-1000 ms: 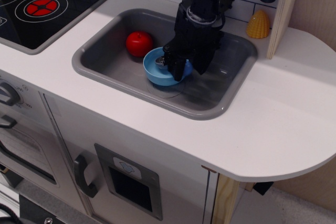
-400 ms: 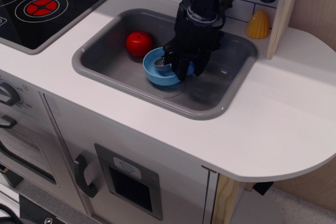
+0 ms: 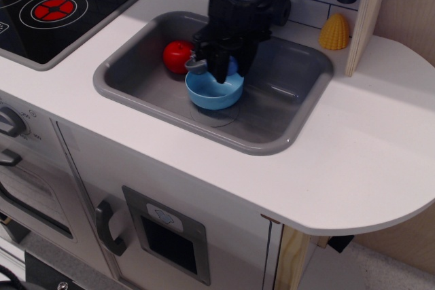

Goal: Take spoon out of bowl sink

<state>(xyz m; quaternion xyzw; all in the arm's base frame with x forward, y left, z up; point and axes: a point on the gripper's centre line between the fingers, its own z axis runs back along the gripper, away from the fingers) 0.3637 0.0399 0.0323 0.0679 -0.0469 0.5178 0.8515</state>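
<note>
Your sink (image 3: 136,79) has bare grey floor to the bowl's 3 o'clock, wide rim all round, white countertop (image 3: 353,147) beyond. Black gripper (image 3: 216,66) hangs over the bowl's (image 3: 215,90) far edge, pinching the spoon (image 3: 198,65), grey scoop poking out at 9 o'clock, clear above the bowl. Red apple (image 3: 176,55) sits just beside, at the bowl's 10 o'clock. No readable writing.
</note>
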